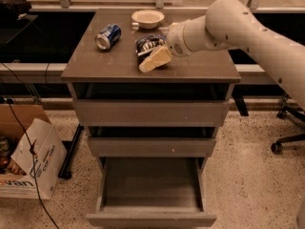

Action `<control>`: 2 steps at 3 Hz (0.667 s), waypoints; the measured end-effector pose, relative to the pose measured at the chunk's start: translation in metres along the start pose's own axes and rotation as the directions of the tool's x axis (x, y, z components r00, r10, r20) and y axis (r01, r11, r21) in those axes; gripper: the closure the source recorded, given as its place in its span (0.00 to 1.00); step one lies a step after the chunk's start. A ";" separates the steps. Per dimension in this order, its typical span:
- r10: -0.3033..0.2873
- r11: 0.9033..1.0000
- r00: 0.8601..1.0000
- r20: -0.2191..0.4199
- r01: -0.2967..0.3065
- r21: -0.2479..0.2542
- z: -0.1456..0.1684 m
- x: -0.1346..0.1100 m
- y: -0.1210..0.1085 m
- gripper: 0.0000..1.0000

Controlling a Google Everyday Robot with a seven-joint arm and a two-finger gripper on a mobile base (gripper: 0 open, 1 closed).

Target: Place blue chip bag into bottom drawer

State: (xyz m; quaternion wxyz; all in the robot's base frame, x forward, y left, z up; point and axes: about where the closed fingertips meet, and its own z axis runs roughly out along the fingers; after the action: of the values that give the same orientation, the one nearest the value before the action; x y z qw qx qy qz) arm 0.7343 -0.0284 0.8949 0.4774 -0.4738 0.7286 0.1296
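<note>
One blue chip bag (147, 43) lies crumpled on the desk (200, 67), near the middle of the top. The gripper (155, 59) sits right at the bag's front edge, its pale tip angled down and to the left across the foil; whether it is open or clamped on the bag, I cannot tell from where I stand. The white arm (248, 32) reaches in from the right, above the desk's right half. Left of the bag a blue soda can (108, 36) lies on its side, apart from it; behind the bag, near the rear edge, stands a shallow pale bowl (147, 18). Down the front, two shallower drawers (151, 112) each show a dark gap above the panel; beneath them the bottom drawer (151, 218) is pulled far out, its deep grey tray open to view. A cardboard box (28, 161) sits on the speckled floor to the left; a chair base (286, 140) stands to the right.
</note>
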 end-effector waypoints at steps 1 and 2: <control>0.056 0.998 0.998 0.032 -0.057 0.021 0.019 0.007 -0.022 0.14; 0.105 0.994 0.994 0.040 -0.106 0.029 0.032 0.020 -0.036 0.37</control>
State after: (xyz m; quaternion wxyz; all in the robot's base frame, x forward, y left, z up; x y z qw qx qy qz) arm 0.7798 -0.0380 0.8713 0.4911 -0.4244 0.7453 0.1523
